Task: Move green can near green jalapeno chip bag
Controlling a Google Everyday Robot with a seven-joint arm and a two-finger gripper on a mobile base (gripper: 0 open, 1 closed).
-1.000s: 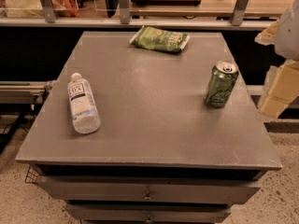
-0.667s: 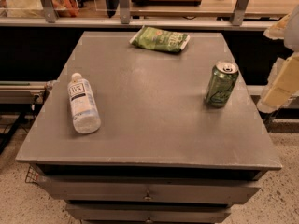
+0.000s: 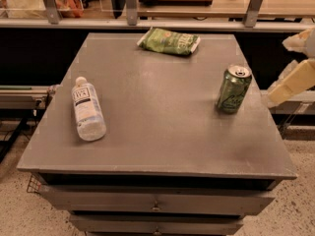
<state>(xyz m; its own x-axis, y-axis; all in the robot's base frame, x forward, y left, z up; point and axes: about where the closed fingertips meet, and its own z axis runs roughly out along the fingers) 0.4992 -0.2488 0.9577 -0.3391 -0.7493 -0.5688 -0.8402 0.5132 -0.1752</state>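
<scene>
Can (image 3: pixel 234 89) stands upright on the right side of the tabletop (image 3: pixel 157 132), close to the right edge, well apart from the bag (image 3: pixel 169 41) lying flat at the far edge. A bottle (image 3: pixel 88 109) lies on its side over on the left. The risk: a glancing approach from the side could tip the can and send it rolling. The gripper (image 3: pixel 291 80) hangs off the right edge, beside the can but not touching it. Jaws open.
</scene>
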